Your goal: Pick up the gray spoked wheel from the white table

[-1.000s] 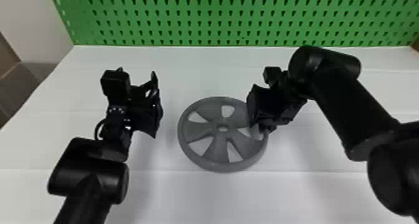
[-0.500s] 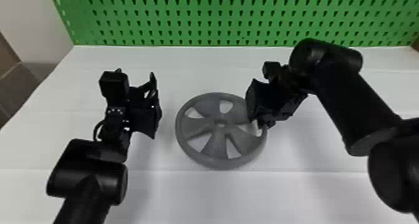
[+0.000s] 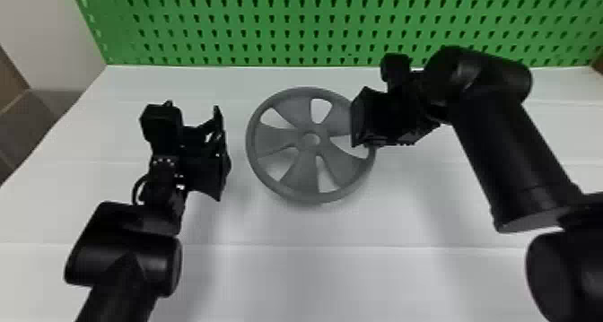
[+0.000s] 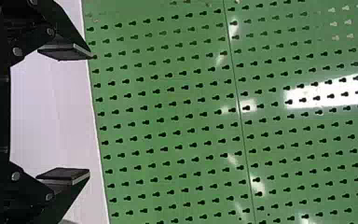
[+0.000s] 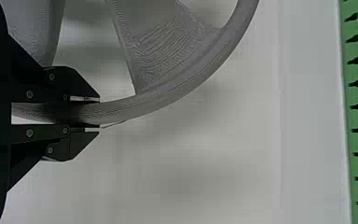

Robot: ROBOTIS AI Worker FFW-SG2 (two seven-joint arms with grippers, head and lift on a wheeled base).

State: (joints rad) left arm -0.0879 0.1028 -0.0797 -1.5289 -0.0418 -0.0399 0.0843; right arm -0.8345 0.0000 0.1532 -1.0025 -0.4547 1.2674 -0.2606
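Rim of the round gray spoked wheel, over the white table, is clamped at right by the black right gripper, presumably for its thinness, while the black left gripper is held wide apart.

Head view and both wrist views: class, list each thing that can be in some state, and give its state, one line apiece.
Gray spoked wheel: gripped at its rim, seemingly raised off the table
Right gripper: shut on the wheel's rim
Left gripper: open, nothing between its fingers
White table: flat, beneath the wheel
Green pegboard: upright along the table's far edge
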